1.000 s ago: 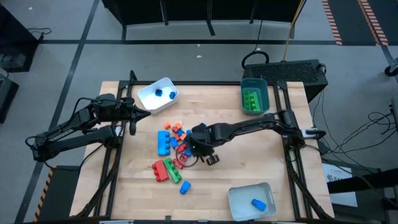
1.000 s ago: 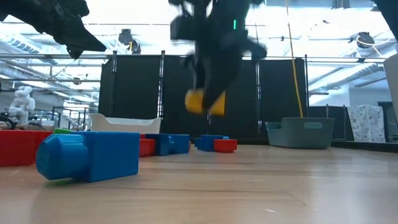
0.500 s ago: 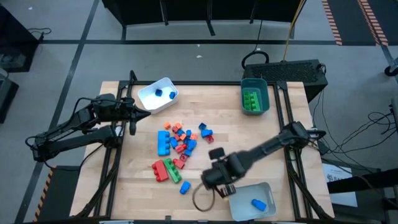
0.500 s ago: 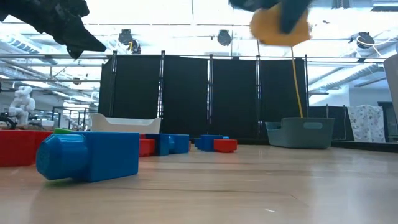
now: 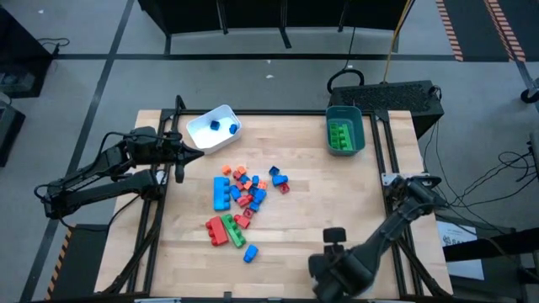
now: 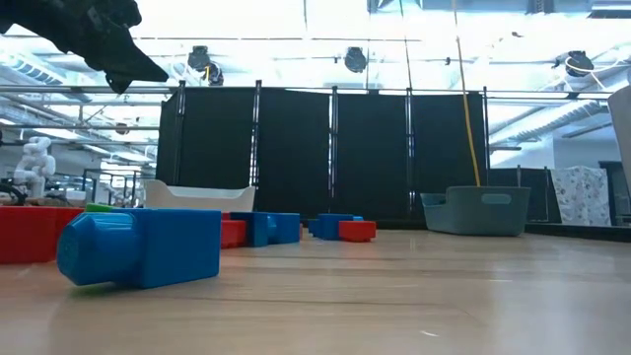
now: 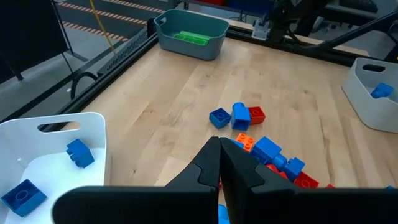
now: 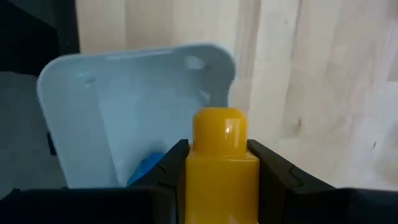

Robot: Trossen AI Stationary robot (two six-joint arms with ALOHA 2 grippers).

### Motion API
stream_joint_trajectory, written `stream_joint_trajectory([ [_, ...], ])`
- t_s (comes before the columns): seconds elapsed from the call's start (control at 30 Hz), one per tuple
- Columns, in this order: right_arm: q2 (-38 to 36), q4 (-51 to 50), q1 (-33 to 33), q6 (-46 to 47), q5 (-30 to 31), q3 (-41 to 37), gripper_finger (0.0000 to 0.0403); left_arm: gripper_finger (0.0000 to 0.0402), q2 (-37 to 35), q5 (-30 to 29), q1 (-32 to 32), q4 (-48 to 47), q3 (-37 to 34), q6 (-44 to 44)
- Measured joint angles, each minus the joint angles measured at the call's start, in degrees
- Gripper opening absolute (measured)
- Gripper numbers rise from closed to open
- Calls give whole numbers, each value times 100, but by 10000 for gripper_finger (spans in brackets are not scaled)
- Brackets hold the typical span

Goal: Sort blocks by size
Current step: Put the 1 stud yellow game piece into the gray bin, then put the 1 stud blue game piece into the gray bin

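From above, the right arm is reaching down to about five o'clock on the table, its right gripper [image 5: 337, 271] hanging over the spot where the near tray sits (the arm is covering that tray almost entirely here), while the left gripper [image 5: 195, 152] is waiting at roughly ten o'clock beside the white tray [image 5: 202, 128], which is holding two small blue pieces. The remaining blocks [image 5: 240, 198] are lying scattered around the table's centre, with a red-and-green cluster toward seven o'clock, and the teal tray [image 5: 344, 114] at one o'clock is carrying green bricks. At table height, a blue block [image 6: 138, 247] is lying on its side in the foreground with red and blue ones behind it; the right gripper is not appearing in this view. Past the left wrist, the two dark fingers [image 7: 208, 168] are pressed together on nothing, pointing toward the central scatter. Past the right wrist, the jaws are clamping a yellow block [image 8: 221, 165] by its two flat sides, its round stud [image 8: 219, 129] standing up clear of them, directly over the pale grey-blue tray [image 8: 93, 106] where a blue piece [image 8: 144, 169] is already lying. The brick is looking like hard, light, glossy plastic, so it is probably stiff and unbreakable but a little slippery; gripping across the flat parallel faces, low on the body and not on the rounded stud, is likely giving the surest hold.
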Motion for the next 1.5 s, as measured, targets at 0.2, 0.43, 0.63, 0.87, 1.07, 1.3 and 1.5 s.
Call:
stream_joint_trajectory([
  [0.2,-8,112,88,391,9,-152,105,11,2,0,0,0,0,0],
  [0.43,-8,1137,88,294,-124,-685,105,11,0,0,0,0,0,0],
  [0.63,-8,1688,114,318,-279,-1166,105,11,2,0,0,0,0,-2],
  [0.87,-6,2190,120,268,-360,-1570,105,11,2,0,0,0,0,0],
  [1.07,-2,2211,125,578,-333,-1644,105,11,0,0,1,2,0,-1],
  [1.3,-2,2203,123,956,-308,-1644,214,11,1,2,0,2,0,-1],
  [1.5,-12,2121,118,995,-311,-1643,222,11,0,2,0,2,0,-2],
])
